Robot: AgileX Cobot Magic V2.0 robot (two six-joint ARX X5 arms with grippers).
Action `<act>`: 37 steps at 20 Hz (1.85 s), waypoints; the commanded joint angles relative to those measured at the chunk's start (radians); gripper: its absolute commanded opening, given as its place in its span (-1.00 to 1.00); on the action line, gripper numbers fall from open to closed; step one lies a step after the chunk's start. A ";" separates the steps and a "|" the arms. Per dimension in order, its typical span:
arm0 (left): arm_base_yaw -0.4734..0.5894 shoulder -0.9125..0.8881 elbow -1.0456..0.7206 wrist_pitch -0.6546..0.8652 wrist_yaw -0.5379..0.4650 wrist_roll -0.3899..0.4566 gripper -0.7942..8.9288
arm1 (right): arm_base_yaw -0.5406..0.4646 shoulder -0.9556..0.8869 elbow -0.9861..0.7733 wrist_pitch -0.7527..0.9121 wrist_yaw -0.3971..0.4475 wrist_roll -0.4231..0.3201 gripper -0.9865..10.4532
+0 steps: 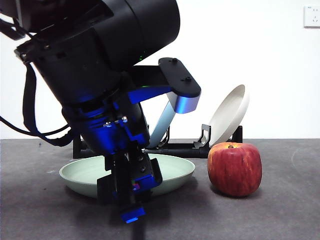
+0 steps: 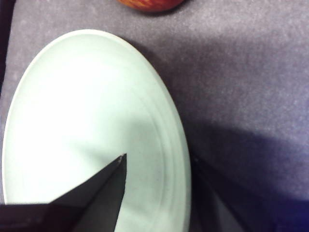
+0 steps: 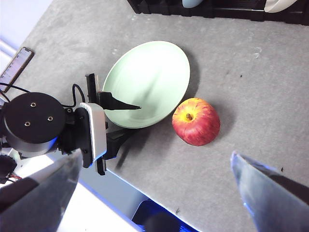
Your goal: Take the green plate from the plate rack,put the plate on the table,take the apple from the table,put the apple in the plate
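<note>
The green plate [image 1: 172,172] lies flat on the table [image 1: 280,212]. It also shows in the left wrist view [image 2: 87,111] and the right wrist view [image 3: 149,79]. My left gripper [image 2: 159,159] is open at the plate's near rim, one jaw over the plate and the other outside it on the table side. It shows low in the front view [image 1: 129,187] and in the right wrist view [image 3: 135,120]. The apple [image 1: 235,169] stands upright on the table just right of the plate [image 3: 195,121]. My right gripper [image 3: 157,159] is open and empty, high above the table.
The plate rack [image 1: 182,149] stands behind the plate, holding a tilted cream-white plate [image 1: 229,114] and a light blue plate [image 1: 162,122]. The left arm's dark body fills the upper left of the front view. A wall socket [image 1: 311,16] is at the top right.
</note>
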 commanded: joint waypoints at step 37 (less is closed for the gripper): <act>-0.006 -0.595 0.623 -0.973 0.246 -0.443 -0.05 | 0.468 0.837 0.002 0.443 0.503 -0.013 0.28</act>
